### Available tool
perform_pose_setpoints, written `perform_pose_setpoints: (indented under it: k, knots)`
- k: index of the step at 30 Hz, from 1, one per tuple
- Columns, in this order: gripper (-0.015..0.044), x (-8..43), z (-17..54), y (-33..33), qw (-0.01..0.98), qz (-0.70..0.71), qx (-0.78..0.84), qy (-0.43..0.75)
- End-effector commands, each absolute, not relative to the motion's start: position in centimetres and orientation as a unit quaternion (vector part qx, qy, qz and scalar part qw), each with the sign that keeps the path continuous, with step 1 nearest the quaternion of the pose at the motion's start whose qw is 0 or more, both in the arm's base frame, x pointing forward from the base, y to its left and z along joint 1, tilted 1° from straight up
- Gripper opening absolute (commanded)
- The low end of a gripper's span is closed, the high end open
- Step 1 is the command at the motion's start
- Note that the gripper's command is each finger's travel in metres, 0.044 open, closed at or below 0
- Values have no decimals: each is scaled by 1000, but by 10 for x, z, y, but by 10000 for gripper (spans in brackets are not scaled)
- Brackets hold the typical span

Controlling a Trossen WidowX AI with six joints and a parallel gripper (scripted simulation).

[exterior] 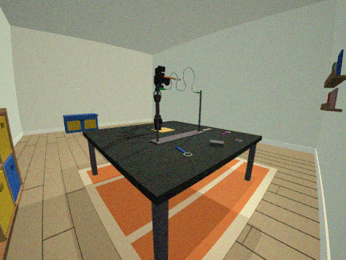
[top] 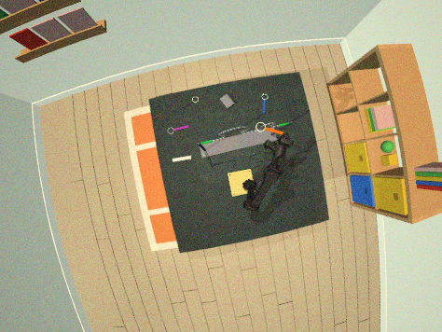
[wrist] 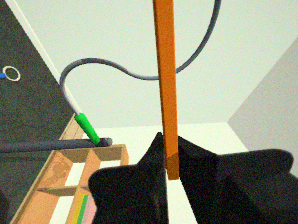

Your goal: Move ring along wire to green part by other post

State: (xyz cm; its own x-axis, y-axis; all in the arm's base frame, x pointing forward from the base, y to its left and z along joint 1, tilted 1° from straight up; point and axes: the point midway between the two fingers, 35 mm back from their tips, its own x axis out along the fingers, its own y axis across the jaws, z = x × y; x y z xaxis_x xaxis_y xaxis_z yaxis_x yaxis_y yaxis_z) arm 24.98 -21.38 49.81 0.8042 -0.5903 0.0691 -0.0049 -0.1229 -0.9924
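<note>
My gripper (top: 282,134) (exterior: 163,77) (wrist: 163,135) is shut on the end of the orange handle (top: 274,131) (exterior: 170,77) (wrist: 165,75). The pale ring (top: 260,127) (exterior: 178,79) is at the handle's far end, outside the wrist view. It is at the grey wire (wrist: 95,61) past its first hump from the near post in the exterior view; whether they touch is too small to tell. One green part (top: 283,124) (exterior: 162,88) (wrist: 87,129) is beside the post close to the arm. The other green part (top: 205,143) (exterior: 198,92) is at the far post (exterior: 200,109).
The wire has a taller hump (exterior: 189,68) between the ring and the far post. The grey base (top: 228,145) (exterior: 182,136) lies under the wire. A blue-handled ring (top: 264,104) (exterior: 182,150), a magenta-handled ring (top: 180,128) and a grey block (top: 227,101) (exterior: 217,142) lie on the table.
</note>
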Motion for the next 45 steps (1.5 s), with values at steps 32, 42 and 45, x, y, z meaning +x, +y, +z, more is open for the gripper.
perform_pose_setpoints:
  k: [32,42,45]
  knots:
    - [-150,249,486,-225,557,-241,-768,203]
    - [-150,249,453,-232,637,-226,-703,221]
    - [-150,249,442,-233,663,-220,-679,226]
